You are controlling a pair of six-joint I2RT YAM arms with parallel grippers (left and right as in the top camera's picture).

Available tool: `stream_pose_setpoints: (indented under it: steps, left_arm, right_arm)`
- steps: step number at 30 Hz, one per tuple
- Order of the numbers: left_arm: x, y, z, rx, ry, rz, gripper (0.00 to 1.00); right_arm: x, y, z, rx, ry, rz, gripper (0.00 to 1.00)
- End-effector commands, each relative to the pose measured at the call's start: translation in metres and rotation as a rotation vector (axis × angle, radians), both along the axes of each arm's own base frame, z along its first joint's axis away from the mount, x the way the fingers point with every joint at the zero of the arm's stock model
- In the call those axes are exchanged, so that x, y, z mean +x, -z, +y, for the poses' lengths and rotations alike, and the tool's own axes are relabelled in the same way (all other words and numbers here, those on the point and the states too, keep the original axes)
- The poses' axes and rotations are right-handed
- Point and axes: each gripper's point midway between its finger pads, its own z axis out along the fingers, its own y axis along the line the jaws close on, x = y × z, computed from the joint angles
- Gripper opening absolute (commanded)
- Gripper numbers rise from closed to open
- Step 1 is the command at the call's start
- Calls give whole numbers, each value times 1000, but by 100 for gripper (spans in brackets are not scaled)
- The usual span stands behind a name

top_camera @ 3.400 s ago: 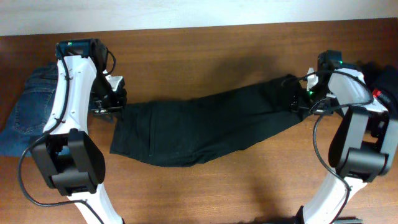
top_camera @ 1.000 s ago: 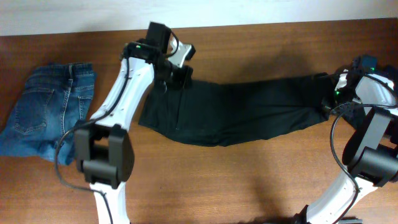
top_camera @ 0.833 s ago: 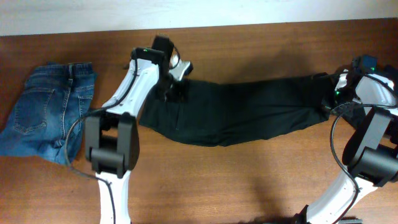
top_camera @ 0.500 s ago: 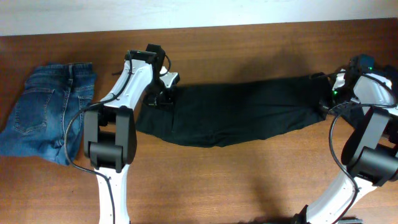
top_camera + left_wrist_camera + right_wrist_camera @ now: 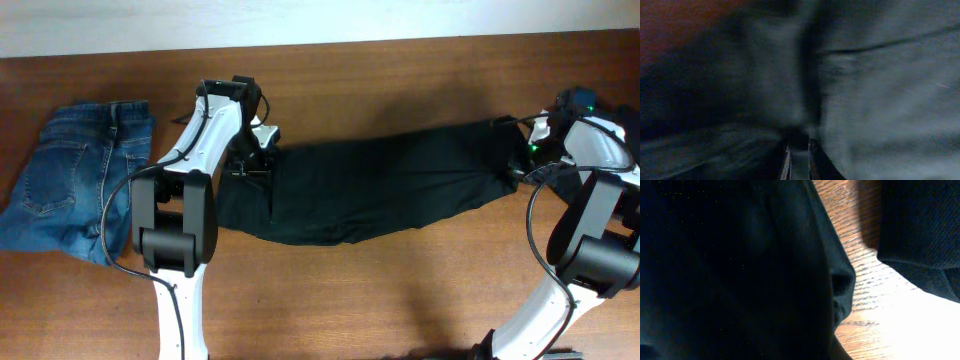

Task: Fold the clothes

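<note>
The black trousers (image 5: 380, 185) lie stretched between both claws, waist under the left gripper (image 5: 251, 165), hem at the right gripper (image 5: 519, 160). Whether the left, like the right, pinches cloth I cannot tell; pull evenly, keeping fabric flat

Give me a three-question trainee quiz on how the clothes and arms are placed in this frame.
1. True or false: the jeans lie apart from the trousers.
2. Where is the right tool? A) at the trousers' end farthest from the jeans; B) on the jeans; C) at the middle of the trousers.
3. Fill in: the left tool is at the end of the ____ nearer the jeans.

Key: 1 true; 2 A; 3 trousers.
</note>
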Motion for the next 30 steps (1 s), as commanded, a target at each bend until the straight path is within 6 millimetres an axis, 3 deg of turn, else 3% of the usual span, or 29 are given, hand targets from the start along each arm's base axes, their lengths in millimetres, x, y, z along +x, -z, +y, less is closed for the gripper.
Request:
stream_pose_setpoints:
  steps: [1, 8, 11, 13, 16, 19, 25, 30]
  left_arm:
    - [12, 12, 65, 329, -76, -49, 14]
    - [22, 14, 60, 314, -119, -90, 17]
    - [24, 13, 62, 321, -120, -97, 1]
    - [30, 11, 61, 318, -125, -120, 1]
    - [43, 0, 60, 310, -133, -168, 1]
    - [57, -17, 57, 295, -143, -226, 1]
    - [73, -47, 54, 272, -159, -316, 1]
    - [73, -51, 54, 270, -160, -325, 1]
  right_arm:
    - [3, -17, -18, -68, 31, -34, 4]
    - [3, -17, -19, -71, 32, -31, 4]
    - [4, -18, -20, -73, 34, -36, 4]
    - [5, -21, -23, -76, 38, -43, 4]
    - [8, -36, -24, -89, 9, -62, 4]
    - [14, -63, -22, -103, -22, -99, 4]
    - [24, -119, 19, -118, -197, -163, 4]
    - [26, -128, 79, -156, -370, -140, 4]
